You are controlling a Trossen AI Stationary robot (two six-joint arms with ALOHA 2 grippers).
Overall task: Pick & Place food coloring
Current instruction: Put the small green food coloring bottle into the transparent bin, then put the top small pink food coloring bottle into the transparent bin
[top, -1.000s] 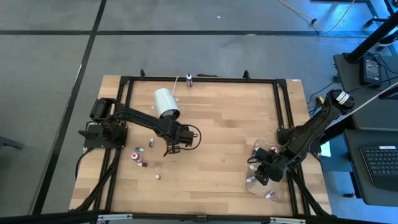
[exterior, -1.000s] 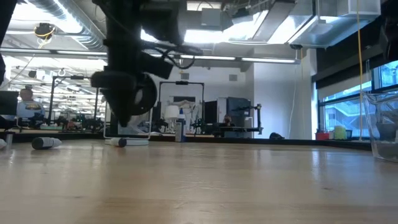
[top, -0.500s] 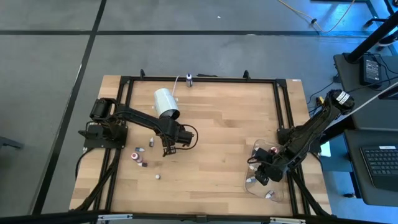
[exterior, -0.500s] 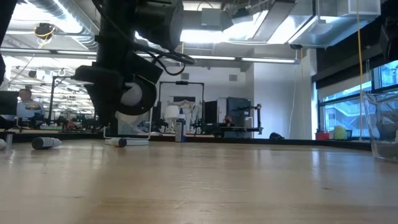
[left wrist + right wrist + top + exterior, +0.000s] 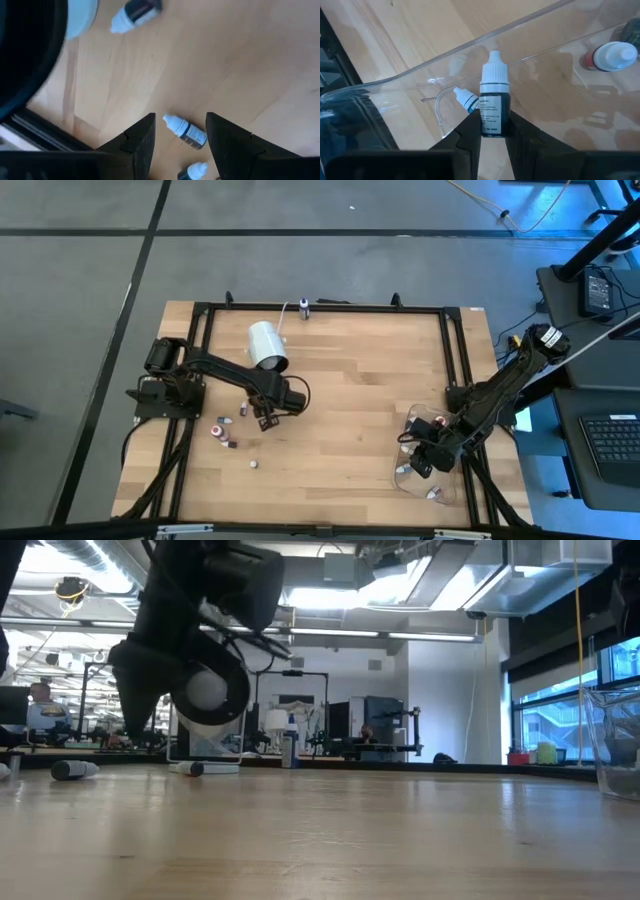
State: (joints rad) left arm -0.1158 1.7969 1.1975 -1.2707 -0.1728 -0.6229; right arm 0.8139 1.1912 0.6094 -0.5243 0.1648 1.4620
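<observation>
Near the table's right edge, the right gripper (image 5: 492, 131) clamps a dark, white-capped food coloring bottle (image 5: 493, 102) over a clear container (image 5: 420, 75); the left gripper (image 5: 179, 137) hangs half-open above another bottle (image 5: 186, 131) on pale wood planks (image 5: 350, 380).

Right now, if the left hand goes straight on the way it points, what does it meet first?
Probably the small dark bottle lying on the table, between the open left hand's fingers; depth is uncertain.

grey floor (image 5: 80, 240), ceiling strip lights (image 5: 400, 637), perhaps windows (image 5: 560, 710)
</observation>
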